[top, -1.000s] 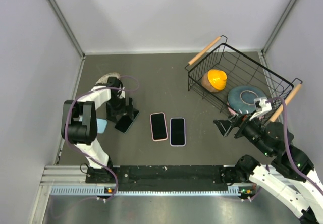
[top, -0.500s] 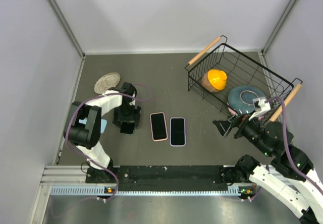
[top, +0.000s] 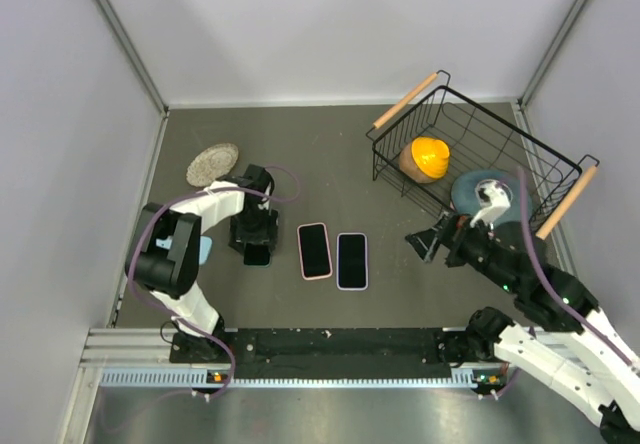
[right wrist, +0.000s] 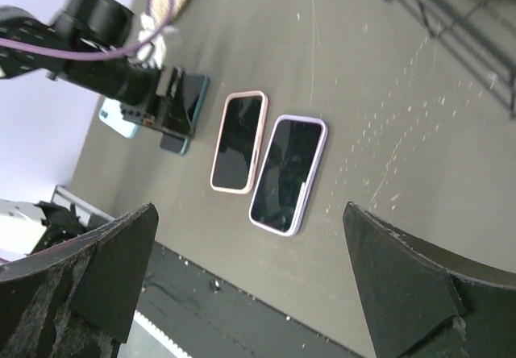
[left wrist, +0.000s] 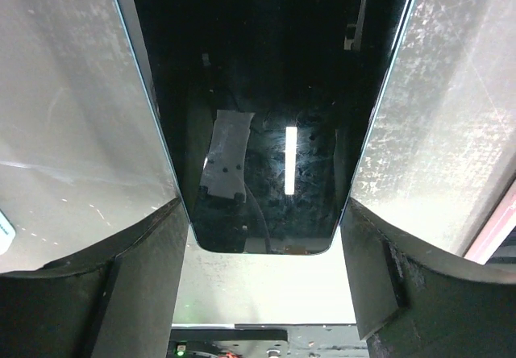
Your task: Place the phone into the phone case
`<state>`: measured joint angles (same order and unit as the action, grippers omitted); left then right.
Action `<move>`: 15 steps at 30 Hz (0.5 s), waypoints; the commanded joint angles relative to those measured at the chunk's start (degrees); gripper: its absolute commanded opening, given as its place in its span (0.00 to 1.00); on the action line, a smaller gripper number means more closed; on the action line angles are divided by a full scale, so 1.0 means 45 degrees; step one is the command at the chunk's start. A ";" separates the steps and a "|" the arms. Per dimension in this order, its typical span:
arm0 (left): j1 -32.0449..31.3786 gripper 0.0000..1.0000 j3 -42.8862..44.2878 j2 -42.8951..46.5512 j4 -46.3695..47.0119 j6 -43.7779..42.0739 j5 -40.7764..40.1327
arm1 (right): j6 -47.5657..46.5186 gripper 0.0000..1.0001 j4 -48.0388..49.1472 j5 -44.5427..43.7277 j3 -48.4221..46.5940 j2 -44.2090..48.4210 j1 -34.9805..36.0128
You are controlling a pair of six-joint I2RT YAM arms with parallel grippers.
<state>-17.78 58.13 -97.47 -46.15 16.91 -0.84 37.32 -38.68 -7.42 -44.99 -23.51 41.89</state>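
Note:
A black phone with a blue rim [left wrist: 266, 92] lies between the fingers of my left gripper [left wrist: 266, 213], which is shut on its edges. In the top view the left gripper [top: 256, 242] stands over this phone [top: 257, 256] at the table's left. A light blue phone case [top: 201, 251] lies just left of it, partly hidden by the arm; it also shows in the right wrist view [right wrist: 115, 122]. My right gripper [top: 427, 247] is open and empty, above the table right of the phones.
A phone in a pink case [top: 314, 251] and one in a lilac case [top: 352, 261] lie side by side mid-table. A wire basket [top: 400, 124] at the back right holds an orange object [top: 428, 157] and a blue-grey plate [top: 480, 192]. A woven coaster [top: 212, 164] lies far left.
My left gripper moved right and nearer with the phone, uncovering the woven coaster. My right gripper has shifted left toward the phones.

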 commanded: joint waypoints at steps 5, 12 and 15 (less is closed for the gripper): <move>-0.0092 0.44 -0.1372 0.1462 0.1893 0.1397 0.2603 | 0.1920 0.91 0.3314 0.2074 0.0427 -0.2801 0.0105; -0.0092 0.41 -0.2545 0.2714 0.3223 0.2277 0.3819 | 0.3598 0.65 0.6302 0.2957 0.0468 -0.6585 0.0338; -0.0092 0.39 -0.2975 0.3163 0.3594 0.2454 0.4170 | 0.3873 0.59 0.6835 0.2568 -0.0214 -0.7975 0.0962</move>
<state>-17.91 47.16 -86.17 -35.68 25.28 12.95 50.65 -17.43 3.11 -42.83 -53.43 42.83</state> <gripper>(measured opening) 0.752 0.624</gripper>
